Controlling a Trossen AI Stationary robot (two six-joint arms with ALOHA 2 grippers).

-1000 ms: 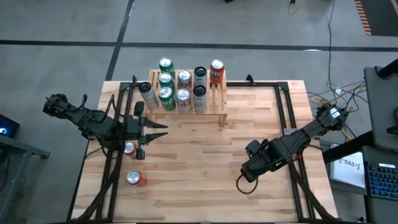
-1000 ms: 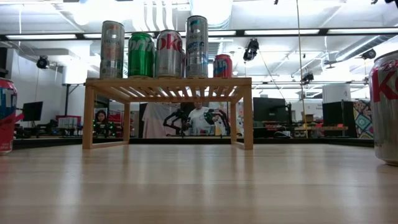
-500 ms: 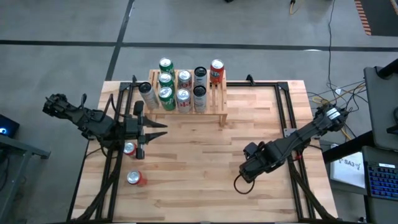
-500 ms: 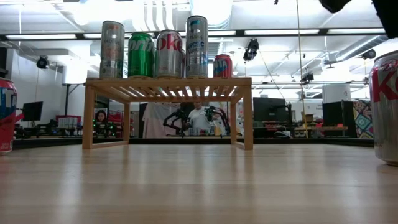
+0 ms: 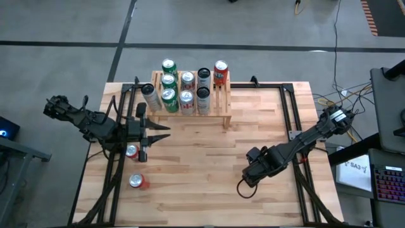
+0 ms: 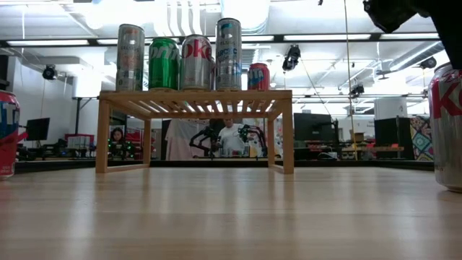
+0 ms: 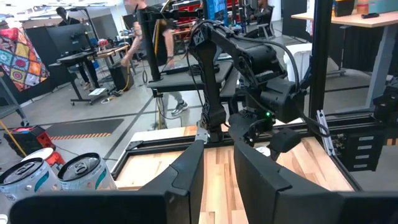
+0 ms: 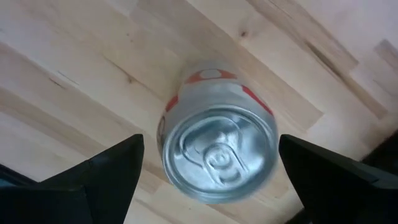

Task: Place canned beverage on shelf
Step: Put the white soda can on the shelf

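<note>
- Directly under the right gripper [image 8: 211, 158], a silver and red can [image 8: 216, 151] is standing upright on the table [image 5: 209, 164], its long axis running vertically and its pull-tab top facing up.
- That gripper's two dark fingers [image 8: 106, 171] are spreading wide on either side of the can, touching nothing.
- Toward the table's left, the left gripper [image 5: 161, 132] is hovering with its fingers nearly closed and holding nothing.
- At the far edge, the shelf [image 5: 224, 101] is carrying several upright cans [image 5: 186, 95] on its slatted top.
- Two more cans [image 5: 136, 182] are standing near the left gripper.
</note>
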